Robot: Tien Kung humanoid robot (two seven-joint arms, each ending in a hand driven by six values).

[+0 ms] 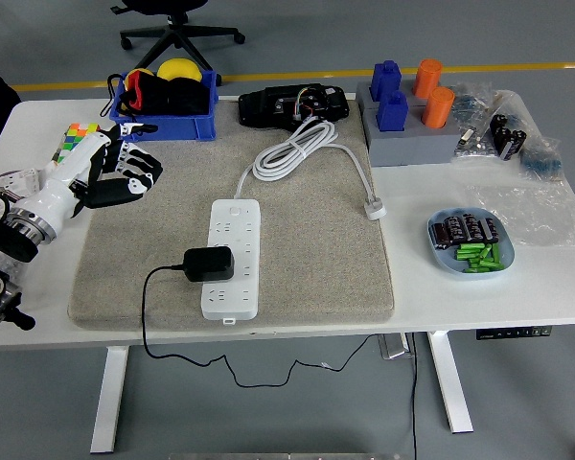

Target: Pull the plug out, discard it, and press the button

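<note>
Black plug (pixel 209 263) sits in white power strip (pixel 232 257), lying near-to-far; left hand (pixel 115 168) half-curled, empty.

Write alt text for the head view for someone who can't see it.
A black plug sits in a white power strip on a grey mat on a white table. The robot's left hand, fingers half-curled and empty, hovers over the mat's far left corner; no right hand shows.

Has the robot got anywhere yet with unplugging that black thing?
Nothing looks done: the black plug still sits in the white power strip on the mat. The left robot hand hovers half-curled at the mat's left edge, holding nothing. Pulling the plug, throwing it away and pressing the strip's button all remain.
</note>
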